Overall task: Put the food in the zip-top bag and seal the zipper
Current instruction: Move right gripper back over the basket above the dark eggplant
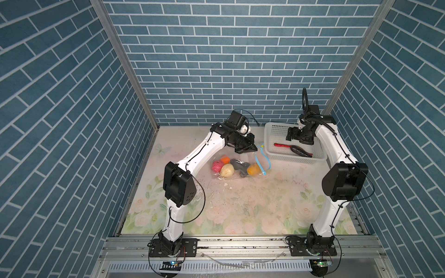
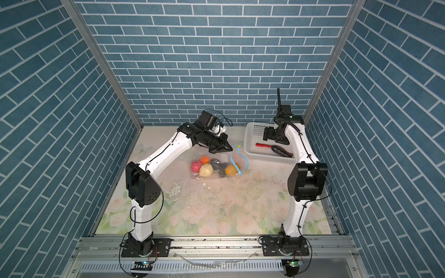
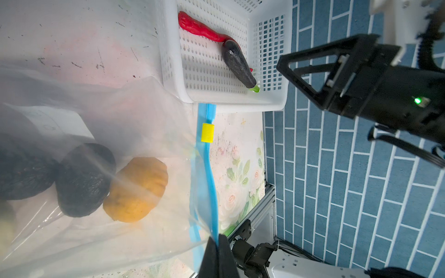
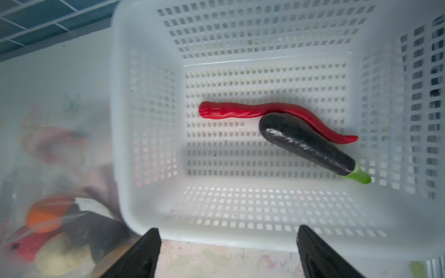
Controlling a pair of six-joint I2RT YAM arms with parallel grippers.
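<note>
- The zip-top bag (image 3: 144, 115) lies near the middle of the floral desk (image 1: 240, 211), its mouth facing three o'clock in both top views.
- Inside the bag sit a pink piece (image 1: 217, 166), an orange piece (image 1: 225, 159), a cream piece (image 1: 227, 170), black lumps (image 1: 238, 163) and, nearest the mouth, a yellow-orange piece (image 1: 253, 169).
- The left fingers (image 3: 216, 257) are clenched on the zipper (image 3: 209, 168), the light blue strip, and hold one lip of the mouth raised. A yellow slider (image 3: 207, 132) sits on that strip.
- A white basket (image 1: 293, 158) stands at two o'clock from the bag, just beside its mouth.
- In the basket lie a long red strip (image 4: 240, 112) and a dark piece with a green stem (image 4: 305, 144), which rests partly over the strip.
- The right fingers (image 4: 142, 252) are spread wide and released, holding nothing, above the basket's near rim.
- The step in hand appears to be fetching the last food from the basket.
- The next move likely calls for lowering the right fingers onto the dark piece, closing, then carrying it towards eight o'clock into the held-open mouth. Sealing has not yet begun.
</note>
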